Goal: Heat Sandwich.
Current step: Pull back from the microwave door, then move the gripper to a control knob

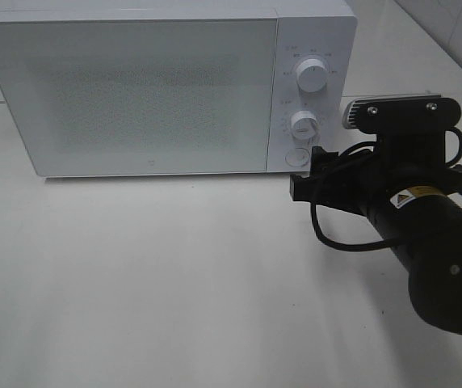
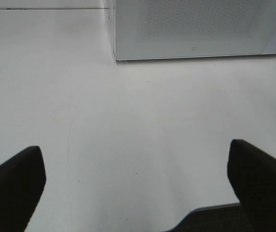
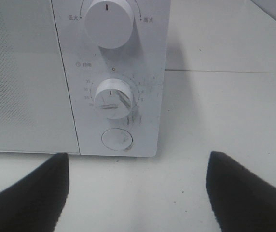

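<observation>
Sandwich is unseen, perhaps behind the shut microwave [image 1: 134, 89] door at upper left. Left gripper [image 2: 135, 186] and right gripper [image 3: 137, 191] gape, empty. The right one faces the round button [image 3: 117, 139] under the timer dial [image 3: 113, 98]; pressing it squarely seems next.

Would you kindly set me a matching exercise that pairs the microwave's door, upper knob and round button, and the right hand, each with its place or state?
Things:
1. upper knob
2. round button
3. microwave door
4. right hand

Places or states:
A. shut
B. lowest on the control panel
C. open and empty, facing the panel
D. highest of the panel's three controls

Pairs: 1-D, 2-B, 3-A, 4-C.
</observation>
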Robot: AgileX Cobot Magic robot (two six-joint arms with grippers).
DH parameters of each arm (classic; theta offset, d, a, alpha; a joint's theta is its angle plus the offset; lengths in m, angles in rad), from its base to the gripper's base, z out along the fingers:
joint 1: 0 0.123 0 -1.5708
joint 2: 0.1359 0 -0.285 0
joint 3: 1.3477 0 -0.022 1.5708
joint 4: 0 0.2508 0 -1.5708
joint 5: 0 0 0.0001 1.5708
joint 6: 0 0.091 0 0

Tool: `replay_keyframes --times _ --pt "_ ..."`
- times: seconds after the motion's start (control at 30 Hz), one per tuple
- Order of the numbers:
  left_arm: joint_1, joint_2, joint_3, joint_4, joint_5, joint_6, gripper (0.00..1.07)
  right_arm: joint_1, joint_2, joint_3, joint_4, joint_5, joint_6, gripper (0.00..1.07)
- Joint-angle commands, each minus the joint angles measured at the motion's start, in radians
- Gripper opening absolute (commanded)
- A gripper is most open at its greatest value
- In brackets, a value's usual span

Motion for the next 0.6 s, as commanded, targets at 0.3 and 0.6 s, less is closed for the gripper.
replay_keyframes --times 0.3,0.6 --pt "0.005 -0.024 0.002 -0.01 -0.014 -0.004 0.97 -0.041 0.141 -0.148 -0.105 -0.028 0.004 0.76" --pt "0.005 -0.024 0.002 -0.01 -0.014 -0.004 0.97 -0.106 0.233 -0.245 -0.139 -0.028 0.047 0.76"
